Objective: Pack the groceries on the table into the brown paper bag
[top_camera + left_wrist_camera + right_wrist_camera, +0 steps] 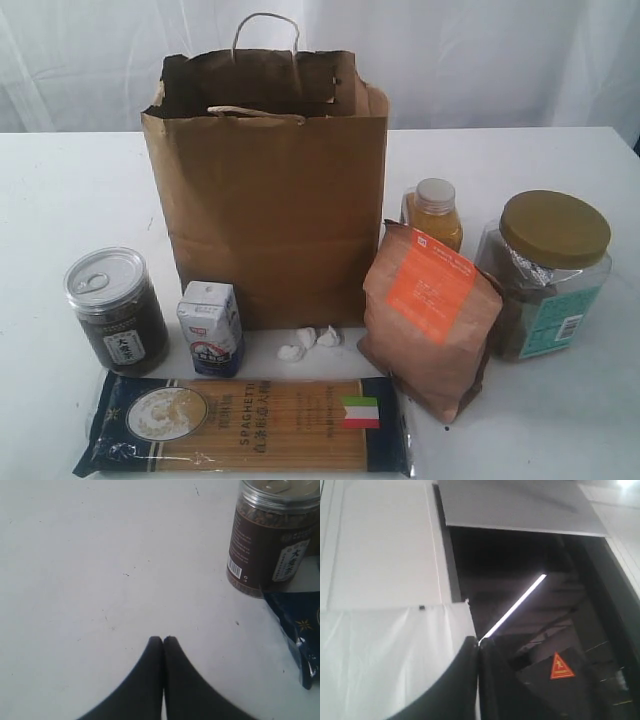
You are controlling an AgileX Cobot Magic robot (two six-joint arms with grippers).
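We see the left gripper closed and empty, low over the table near the spaghetti pack; the right gripper is closed too. The paper bag, plain creased brown with pale cord handles, stands open-mouthed behind the spaghetti pack.

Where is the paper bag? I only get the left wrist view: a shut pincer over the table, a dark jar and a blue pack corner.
Observer: The bag stands upright, mouth open, just behind the carton beside that dark jar.
Reviewer: What else is out?
Observer: A pouch, a yellow bottle and a gold-lidded jar, all on the table.
Reviewer: And the right pincer?
Observer: The right pincer is shut and empty, facing a strip light, not the table.
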